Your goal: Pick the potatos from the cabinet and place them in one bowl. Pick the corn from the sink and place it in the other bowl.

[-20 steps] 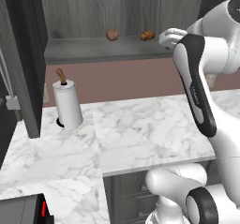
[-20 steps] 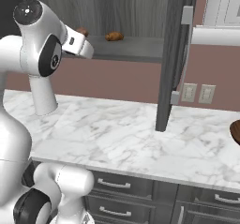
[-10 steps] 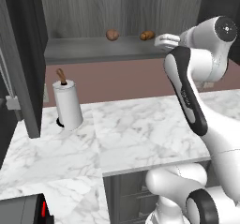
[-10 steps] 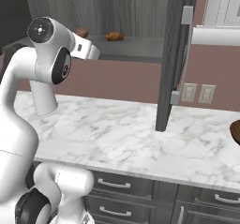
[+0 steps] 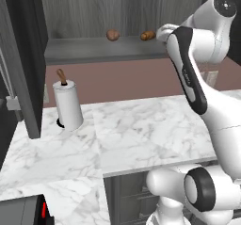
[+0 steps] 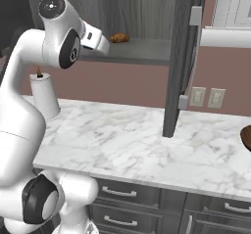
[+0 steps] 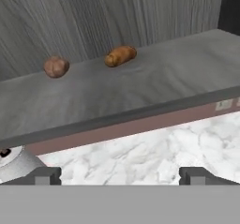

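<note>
Two potatos lie on the grey shelf of the open cabinet: a rounder reddish-brown one and an oblong orange-brown one. My gripper is open and holds nothing. It is raised to shelf height in front of the shelf edge, looking at both potatos from a short way off. In the left base view my hand ends just right of the oblong potato. The dark brown bowl peeks in at the right edge of the counter. The corn, sink and other bowl are out of view.
A paper towel roll stands on the marble counter at the left. An open dark cabinet door hangs down on the right, another on the left. Wall outlets sit behind the counter.
The arm has lifted its elbow and pushed the hand a little closer to the shelf and the oblong potato. The potatos have not moved, and the gripper stays open.
</note>
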Robot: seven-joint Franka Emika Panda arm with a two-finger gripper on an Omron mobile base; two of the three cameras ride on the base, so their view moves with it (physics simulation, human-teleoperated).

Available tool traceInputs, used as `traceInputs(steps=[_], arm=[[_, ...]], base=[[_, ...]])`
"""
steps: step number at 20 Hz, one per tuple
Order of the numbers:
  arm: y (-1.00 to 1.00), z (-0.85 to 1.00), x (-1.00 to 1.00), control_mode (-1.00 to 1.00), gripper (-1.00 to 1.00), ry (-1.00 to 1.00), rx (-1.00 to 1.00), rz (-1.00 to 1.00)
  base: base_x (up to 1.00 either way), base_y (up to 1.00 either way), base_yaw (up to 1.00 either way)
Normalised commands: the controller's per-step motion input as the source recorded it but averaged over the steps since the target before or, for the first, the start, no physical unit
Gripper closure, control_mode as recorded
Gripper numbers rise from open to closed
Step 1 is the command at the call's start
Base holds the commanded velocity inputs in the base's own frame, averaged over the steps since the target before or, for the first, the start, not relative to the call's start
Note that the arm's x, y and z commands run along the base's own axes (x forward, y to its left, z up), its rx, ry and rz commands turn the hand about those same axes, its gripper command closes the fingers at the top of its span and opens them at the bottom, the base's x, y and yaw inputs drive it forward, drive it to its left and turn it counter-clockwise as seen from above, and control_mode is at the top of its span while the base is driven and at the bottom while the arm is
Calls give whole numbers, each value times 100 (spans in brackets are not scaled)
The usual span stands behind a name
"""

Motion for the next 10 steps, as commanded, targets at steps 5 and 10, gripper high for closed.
traceInputs(steps=[5, 10], arm=[[0, -24, 21, -100, -100, -16, -6, 0], [0, -8, 60, -100, -100, -6, -6, -1]], base=[[0, 0, 0], [0, 0, 0]])
